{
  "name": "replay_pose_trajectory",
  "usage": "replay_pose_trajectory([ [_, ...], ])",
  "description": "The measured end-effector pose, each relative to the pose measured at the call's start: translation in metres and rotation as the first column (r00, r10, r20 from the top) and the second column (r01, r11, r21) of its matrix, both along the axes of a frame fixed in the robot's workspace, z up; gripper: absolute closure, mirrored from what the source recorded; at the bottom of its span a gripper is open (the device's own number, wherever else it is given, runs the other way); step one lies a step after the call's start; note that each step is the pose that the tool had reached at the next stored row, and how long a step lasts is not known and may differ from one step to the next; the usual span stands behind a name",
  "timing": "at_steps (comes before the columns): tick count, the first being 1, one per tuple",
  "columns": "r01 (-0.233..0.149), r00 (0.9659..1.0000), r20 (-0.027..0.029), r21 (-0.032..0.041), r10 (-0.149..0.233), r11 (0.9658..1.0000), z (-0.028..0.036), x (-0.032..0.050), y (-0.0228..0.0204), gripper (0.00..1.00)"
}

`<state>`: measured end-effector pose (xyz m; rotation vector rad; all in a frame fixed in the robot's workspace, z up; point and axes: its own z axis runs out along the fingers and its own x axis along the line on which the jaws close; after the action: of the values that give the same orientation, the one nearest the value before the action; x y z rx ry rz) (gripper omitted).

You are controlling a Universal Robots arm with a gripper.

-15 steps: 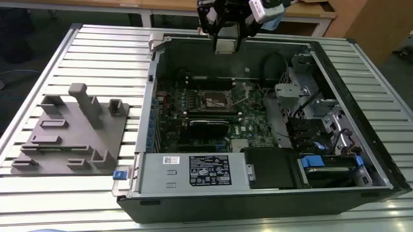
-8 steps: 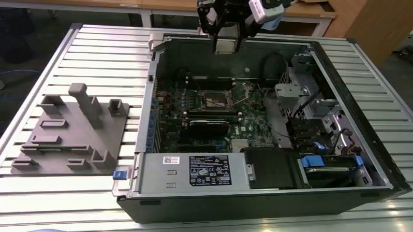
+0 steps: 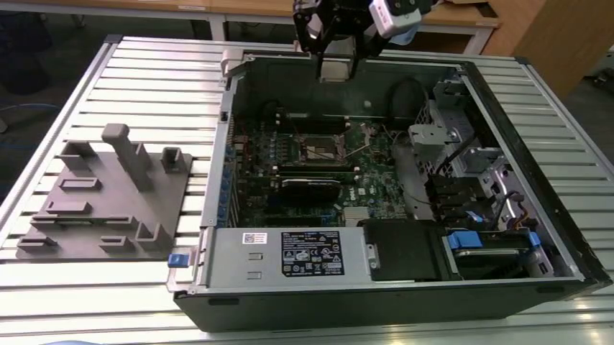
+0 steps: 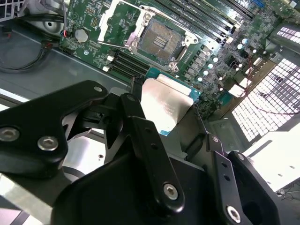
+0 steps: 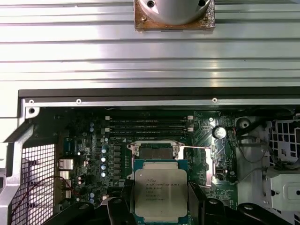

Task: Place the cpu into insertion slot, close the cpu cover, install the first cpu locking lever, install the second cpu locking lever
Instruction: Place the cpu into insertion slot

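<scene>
Exterior view: tool [image 3: 336, 70] at top centre of frame, over far rim of the PC case [image 3: 403, 305] on the tabletop [image 3: 144, 79]. It's clamped on the cpu [image 5: 161, 192]; fingers [image 5: 123, 211] press 2 opp. edges in both wrist views. Cpu near-square, no real long axis. Lies flat, metal top toward first wrist view's cam, free edge pointing at the insertion slot [image 4: 158, 42]. Slot sits mid-frame in exterior view, well apart from chip, dark centre exposed.
</scene>
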<state>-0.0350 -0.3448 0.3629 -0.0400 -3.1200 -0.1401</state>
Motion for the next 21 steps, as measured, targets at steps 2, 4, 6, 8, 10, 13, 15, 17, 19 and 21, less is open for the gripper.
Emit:
replay_pose_trajectory([
  [2,0.000,1.0000,-0.0001,0.0000,0.000,1.0000,-0.0007,0.0000,0.0000,0.46],
  [4,0.000,1.0000,0.0000,0.0000,0.000,1.0000,-0.0017,0.0000,0.0000,0.46],
  [6,0.000,1.0000,0.0000,0.0000,0.000,1.0000,-0.0028,0.0000,0.0000,0.46],
  [8,0.000,1.0000,0.0000,-0.0001,0.000,1.0000,-0.0040,0.0000,0.0000,0.46],
  [10,0.000,1.0000,0.0000,-0.0001,0.000,1.0000,-0.0053,0.0000,0.0000,0.46],
  [13,0.000,1.0000,0.0000,0.0000,0.000,1.0000,-0.0069,0.0000,0.0000,0.46],
  [15,0.000,1.0000,0.0000,0.0000,0.000,1.0000,-0.0079,0.0000,0.0000,0.46],
  [17,0.000,1.0000,0.0000,0.0001,0.000,1.0000,-0.0098,0.0000,0.0000,0.46],
  [19,0.000,1.0000,0.0000,0.0000,0.000,1.0000,-0.0119,0.0000,0.0000,0.46],
  [21,0.000,1.0000,0.0000,-0.0001,0.000,1.0000,-0.0134,0.0000,0.0000,0.46],
])
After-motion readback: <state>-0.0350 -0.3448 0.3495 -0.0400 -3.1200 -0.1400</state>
